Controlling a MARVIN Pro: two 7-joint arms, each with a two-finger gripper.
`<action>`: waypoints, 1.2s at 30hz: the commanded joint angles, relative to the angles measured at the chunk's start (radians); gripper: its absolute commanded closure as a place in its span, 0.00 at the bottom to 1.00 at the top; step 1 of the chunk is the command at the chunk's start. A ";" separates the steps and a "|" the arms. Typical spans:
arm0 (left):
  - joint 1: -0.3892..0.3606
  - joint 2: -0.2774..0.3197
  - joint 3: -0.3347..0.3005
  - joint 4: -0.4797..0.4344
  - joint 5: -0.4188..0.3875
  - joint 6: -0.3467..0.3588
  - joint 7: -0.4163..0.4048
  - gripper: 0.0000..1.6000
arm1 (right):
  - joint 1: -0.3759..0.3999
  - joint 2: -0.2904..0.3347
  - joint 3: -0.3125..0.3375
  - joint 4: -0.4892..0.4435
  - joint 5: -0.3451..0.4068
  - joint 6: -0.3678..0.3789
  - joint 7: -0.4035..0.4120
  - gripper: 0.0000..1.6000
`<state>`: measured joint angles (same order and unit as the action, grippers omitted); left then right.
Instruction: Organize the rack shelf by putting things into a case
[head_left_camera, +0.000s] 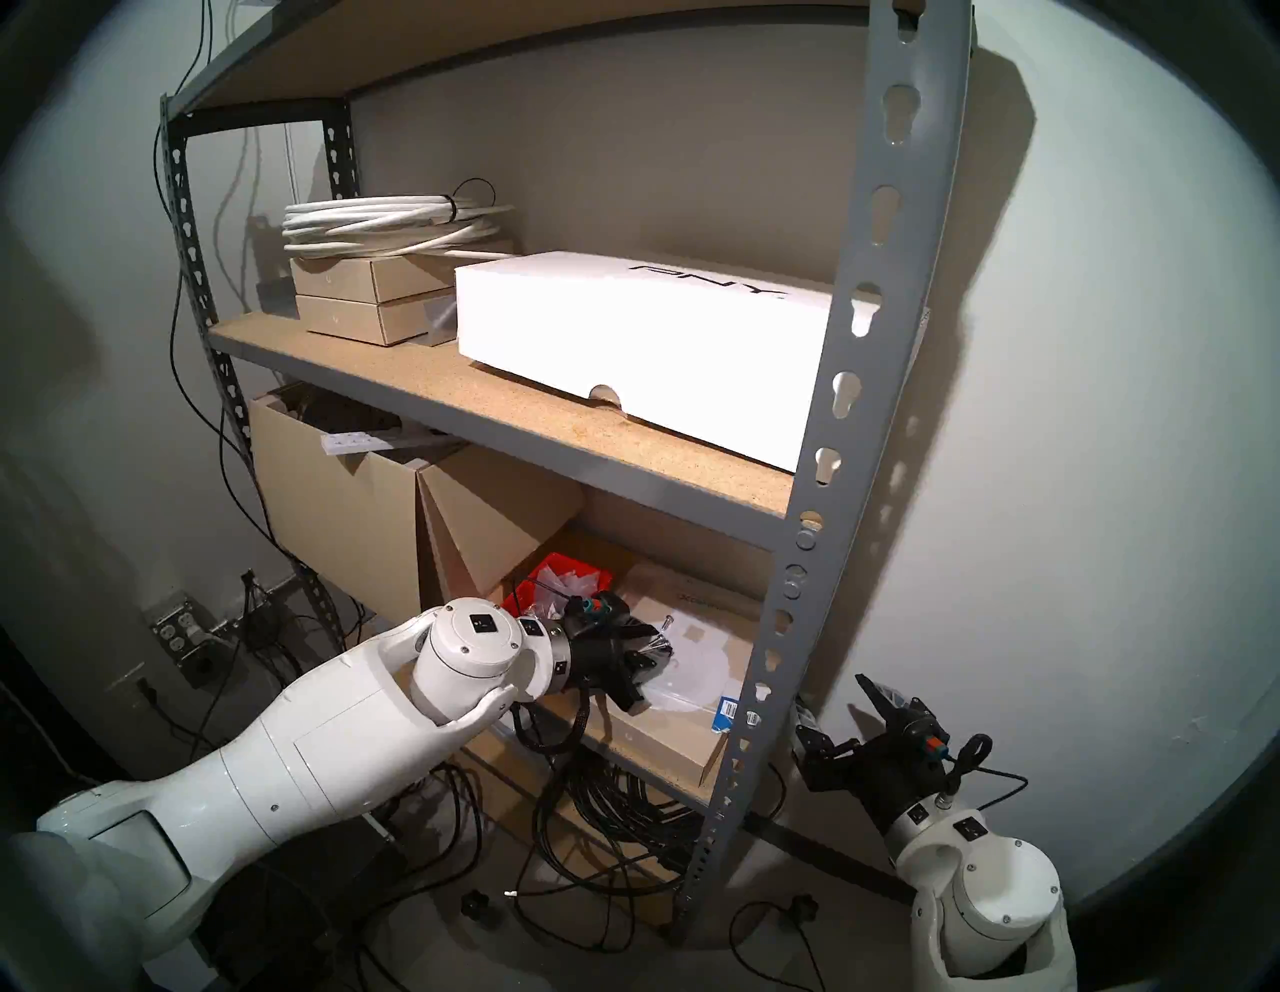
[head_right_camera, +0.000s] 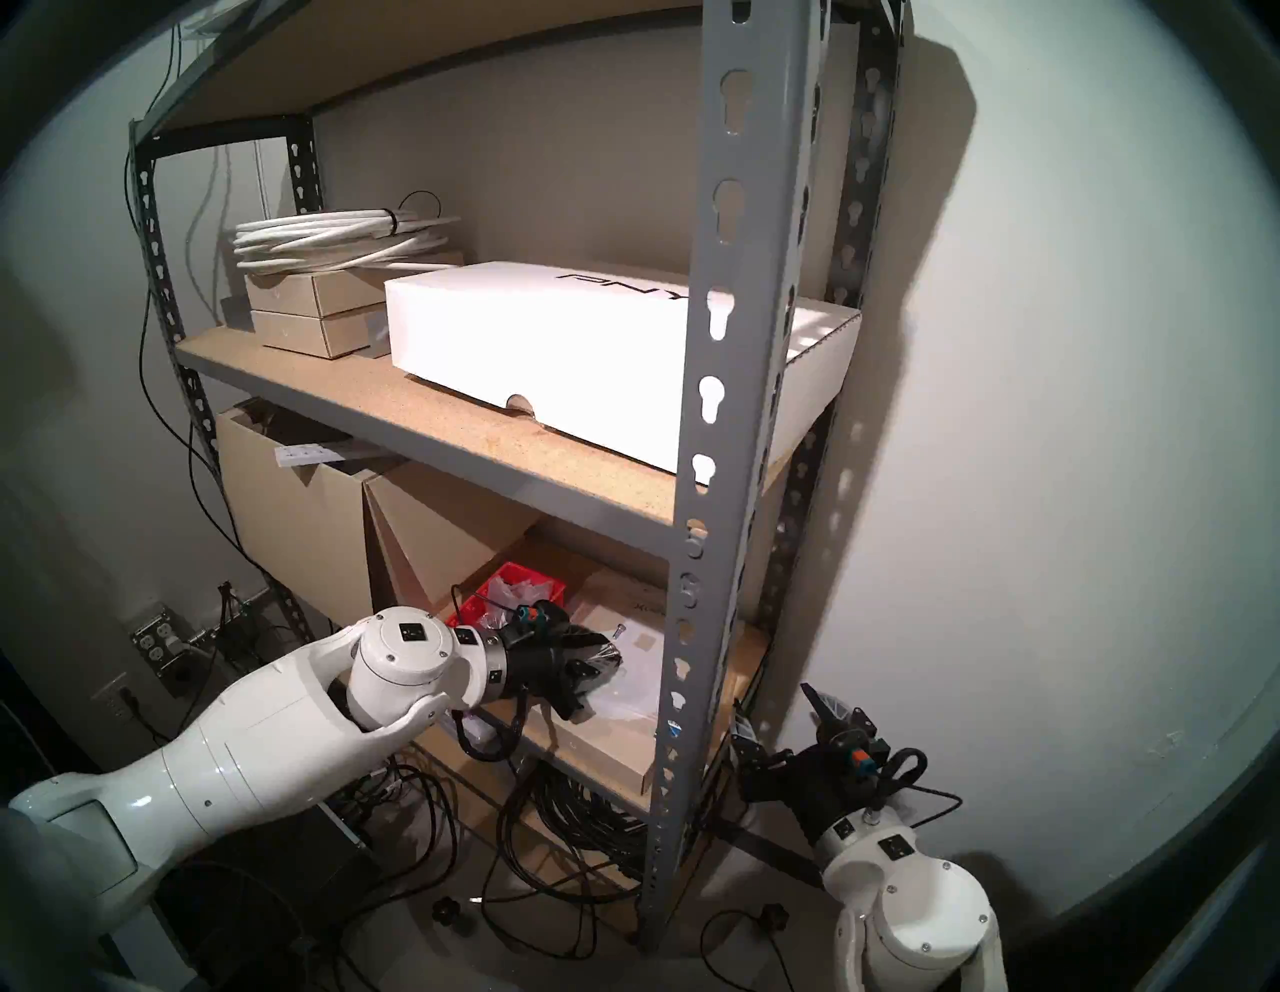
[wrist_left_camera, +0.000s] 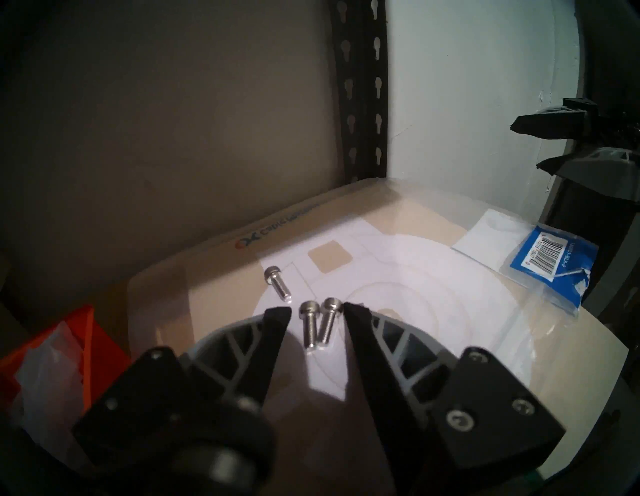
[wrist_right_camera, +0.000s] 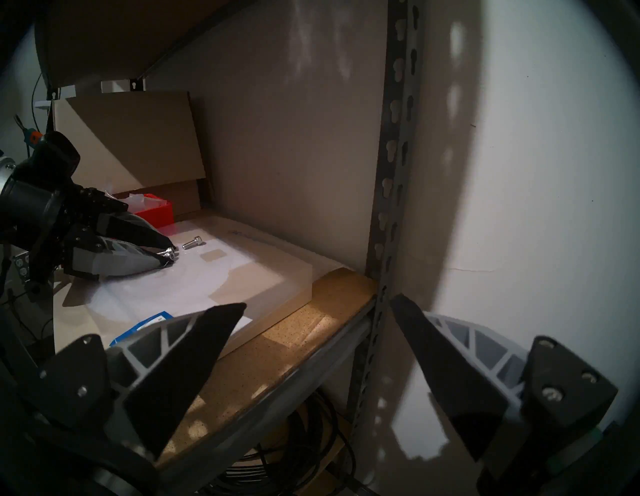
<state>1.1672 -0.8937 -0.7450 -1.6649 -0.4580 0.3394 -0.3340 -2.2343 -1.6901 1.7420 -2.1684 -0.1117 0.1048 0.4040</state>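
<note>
Left gripper (wrist_left_camera: 316, 308), jaws partly open, straddles two small silver round-headed screws (wrist_left_camera: 317, 325) lying side by side on flat tan cardboard box (wrist_left_camera: 214, 263); nothing held. Third screw (wrist_left_camera: 277, 285) lies just beyond. Red ribbed plastic bin (wrist_left_camera: 86, 332) sits left. Risk: closing pinches one screw and flicks its neighbour off; right fingertip (wrist_left_camera: 348, 311) possibly touching a head already.

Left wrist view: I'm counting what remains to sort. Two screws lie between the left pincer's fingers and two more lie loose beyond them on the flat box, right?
Not quite. In the left wrist view only one screw lies loose beyond the fingers, not two. Two screws do lie between the left pincer's fingers, all on the flat box.
</note>
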 joint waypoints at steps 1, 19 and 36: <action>-0.001 0.000 -0.007 -0.012 -0.005 -0.003 0.000 0.53 | 0.005 0.001 0.000 -0.021 0.000 -0.007 -0.001 0.00; 0.020 0.027 -0.016 -0.029 -0.017 -0.015 0.005 0.64 | 0.005 0.000 0.001 -0.021 -0.001 -0.007 0.000 0.00; 0.031 0.054 -0.048 -0.097 -0.065 -0.018 0.030 1.00 | 0.006 -0.002 0.002 -0.021 -0.002 -0.007 0.002 0.00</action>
<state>1.2005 -0.8448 -0.7669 -1.7184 -0.5000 0.3250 -0.3080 -2.2337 -1.6924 1.7432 -2.1684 -0.1132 0.1047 0.4067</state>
